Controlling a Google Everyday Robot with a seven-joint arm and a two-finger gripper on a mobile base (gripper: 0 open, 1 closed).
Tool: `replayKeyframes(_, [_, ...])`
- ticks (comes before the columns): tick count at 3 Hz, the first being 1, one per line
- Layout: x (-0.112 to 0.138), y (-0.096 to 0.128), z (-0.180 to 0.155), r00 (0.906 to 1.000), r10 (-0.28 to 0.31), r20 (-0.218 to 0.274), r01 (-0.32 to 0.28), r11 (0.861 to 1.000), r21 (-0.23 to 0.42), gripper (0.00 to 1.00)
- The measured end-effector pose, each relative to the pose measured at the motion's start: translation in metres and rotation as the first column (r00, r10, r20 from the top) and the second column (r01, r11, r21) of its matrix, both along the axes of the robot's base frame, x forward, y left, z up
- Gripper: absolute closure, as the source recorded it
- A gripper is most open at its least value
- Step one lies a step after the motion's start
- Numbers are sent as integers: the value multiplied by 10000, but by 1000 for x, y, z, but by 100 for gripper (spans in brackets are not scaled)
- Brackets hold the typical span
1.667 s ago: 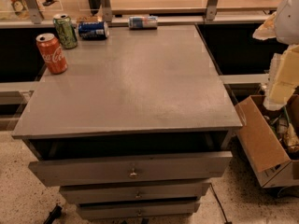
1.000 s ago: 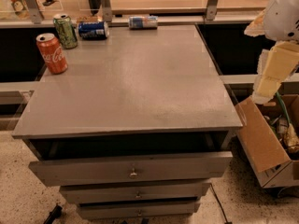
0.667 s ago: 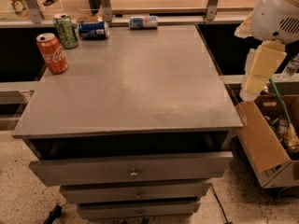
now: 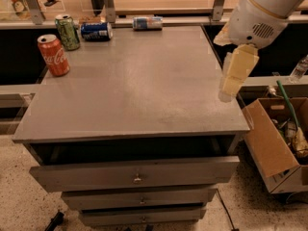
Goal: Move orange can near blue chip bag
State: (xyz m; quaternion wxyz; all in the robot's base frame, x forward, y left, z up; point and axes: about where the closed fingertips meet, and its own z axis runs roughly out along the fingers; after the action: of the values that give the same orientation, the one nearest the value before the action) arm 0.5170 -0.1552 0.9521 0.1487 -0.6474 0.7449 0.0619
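Note:
The orange can [image 4: 54,55] stands upright near the left edge of the grey table top [image 4: 144,85]; it is red-orange with white script and a silver top. A dark blue item [image 4: 96,31] lies on its side at the back left, beside a green can [image 4: 67,32]. I cannot tell whether it is the blue chip bag or a can. My gripper [image 4: 226,93] hangs from the white arm [image 4: 262,13] over the table's right edge, far from the orange can and holding nothing that I can see.
A blue and silver can [image 4: 147,22] lies at the table's back edge. A drawer [image 4: 137,174] under the top stands slightly open. An open cardboard box [image 4: 276,143] with clutter sits on the floor at the right. A rail and posts run behind the table.
My arm has swung left from the right border of the view, and the gripper now hangs over the table's right edge. The cans have not moved.

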Motion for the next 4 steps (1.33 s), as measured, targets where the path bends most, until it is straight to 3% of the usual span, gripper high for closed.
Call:
replayKeyframes(2, [11, 59, -10, 9963, 817, -265, -767, 9852, 1535, 0])
replayKeyframes(3, [15, 84, -16, 9922, 1238, -124, -1160, 9569, 2663, 0])
replayKeyframes(4, [15, 108, -17, 9875, 1561, 228, -1536, 9189, 3634, 0])
